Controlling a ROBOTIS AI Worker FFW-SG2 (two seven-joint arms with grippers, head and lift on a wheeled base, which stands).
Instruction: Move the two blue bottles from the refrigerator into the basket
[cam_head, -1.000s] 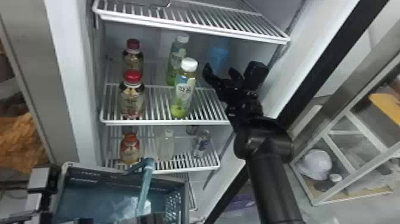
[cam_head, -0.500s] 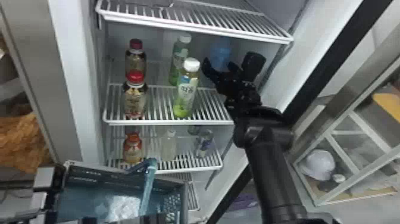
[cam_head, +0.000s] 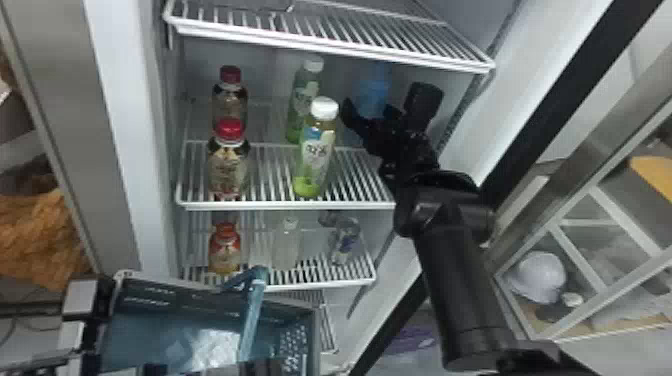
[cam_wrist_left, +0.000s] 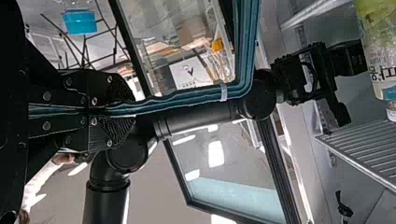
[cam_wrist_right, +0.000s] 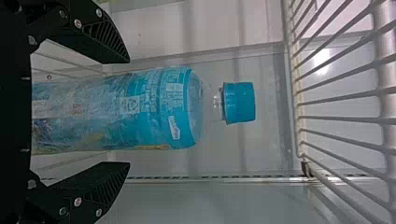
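Blue bottle (cam_head: 374, 95) stands upright in the refrigerator (cam_head: 120, 125), right of the green bottles (cam_head: 317, 150); my right claw (cam_head: 371, 111) is spread, a finger either side of it. My left claw (cam_head: 265, 367) pinches the handle (cam_head: 254, 305) of the basket (cam_head: 200, 304).

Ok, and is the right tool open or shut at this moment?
Open: the right tool has its two fingers apart, one each side of the blue bottle, with visible gaps.
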